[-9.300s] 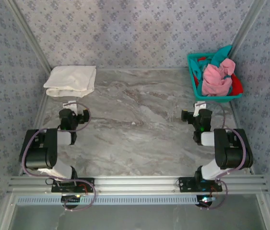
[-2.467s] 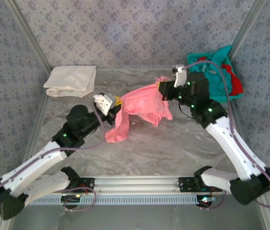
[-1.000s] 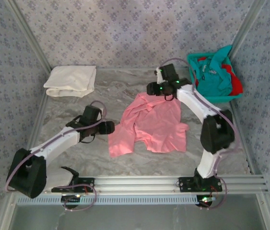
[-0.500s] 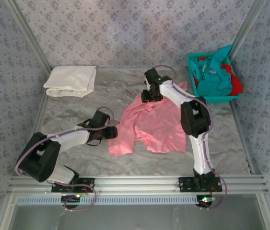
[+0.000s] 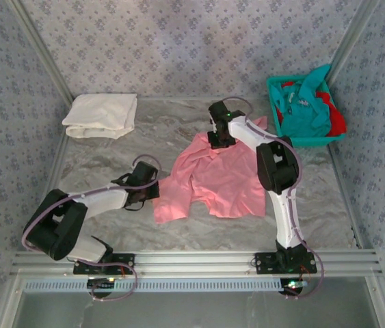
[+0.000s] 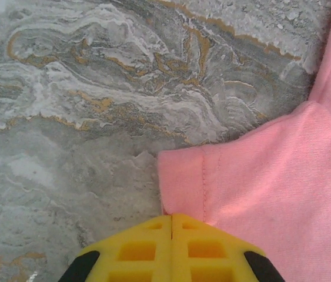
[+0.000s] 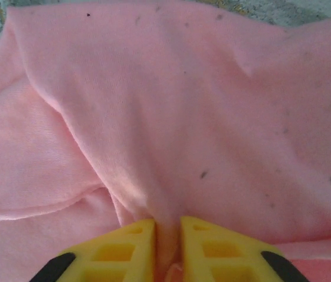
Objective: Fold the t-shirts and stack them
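Yellow left jaws are pressed flat together with no gap, right on the corner of a sleeve hem of the salmon pink t-shirt [image 6: 271, 194]. The stitched edge runs in under the tips, so the cloth looks pinched there, though how much is caught is hidden. The right jaws stand narrow, with a raised ridge of the same pink cloth squeezed between them.

In the top view the left arm [image 5: 100, 199] reaches the shirt's near-left edge. The right arm [image 5: 247, 131] comes down on its far edge. The two grips thus sit on opposite sides of a garment that lies crumpled and partly doubled on the marbled surface [image 5: 178, 130].

The step in hand seems to be spreading the shirt out before folding. To do it well, both grips should rise together just enough to free the cloth, then draw apart until the wrinkles go, without stretching it. The left hold is at the very corner and could slip, so a slow, even pull suits it. The right ridge may hold more than one layer; if so, the body will not open flat and a regrip would be wise.

Far left of the pink shirt, well apart, lies a folded cream-white t-shirt [image 5: 101, 115]. Far right of it, a teal basket [image 5: 274, 102] holds the teal and red t-shirts [image 5: 308, 106].
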{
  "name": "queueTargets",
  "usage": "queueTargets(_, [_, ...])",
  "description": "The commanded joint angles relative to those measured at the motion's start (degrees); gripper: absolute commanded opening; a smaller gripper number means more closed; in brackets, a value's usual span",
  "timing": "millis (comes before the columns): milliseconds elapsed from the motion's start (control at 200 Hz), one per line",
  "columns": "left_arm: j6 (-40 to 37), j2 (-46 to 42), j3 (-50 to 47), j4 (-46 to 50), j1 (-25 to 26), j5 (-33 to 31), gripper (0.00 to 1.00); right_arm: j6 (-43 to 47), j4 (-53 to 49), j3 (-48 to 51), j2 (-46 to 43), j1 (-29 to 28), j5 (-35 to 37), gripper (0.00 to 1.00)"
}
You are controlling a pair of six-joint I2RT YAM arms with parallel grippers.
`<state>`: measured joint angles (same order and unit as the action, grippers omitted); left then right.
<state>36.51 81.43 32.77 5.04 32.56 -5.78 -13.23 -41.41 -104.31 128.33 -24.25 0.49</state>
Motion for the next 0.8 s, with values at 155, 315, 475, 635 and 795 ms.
queueTargets(155, [-4.5,-13.7,1.1,11.7,-3.0,-8.7,0.00,-0.6,1.1,3.8,-9.6,-0.3,0.4,0.00])
queueTargets(315, [-8.8,-20.6,3.9,17.0,-6.6,-10.3,0.00,-1.2,2.1,6.8,-17.0,-0.4,0.1,0.00])
queueTargets(475, [-14.8,-25.2,8.5,22.3,-7.3,-14.7,0.00,-0.9,0.7,9.1,-23.5,-0.6,2.1,0.00])
queueTargets(635, [-21.9,-30.2,14.0,24.8,-8.1,-20.6,0.00,-1.1,0.9,12.6,-33.5,-0.5,3.6,0.00])
queueTargets(795, [-29.1,-34.5,19.8,23.7,-9.1,-20.9,0.00,-0.7,0.0,15.2,-44.6,-0.4,5.2,0.00])
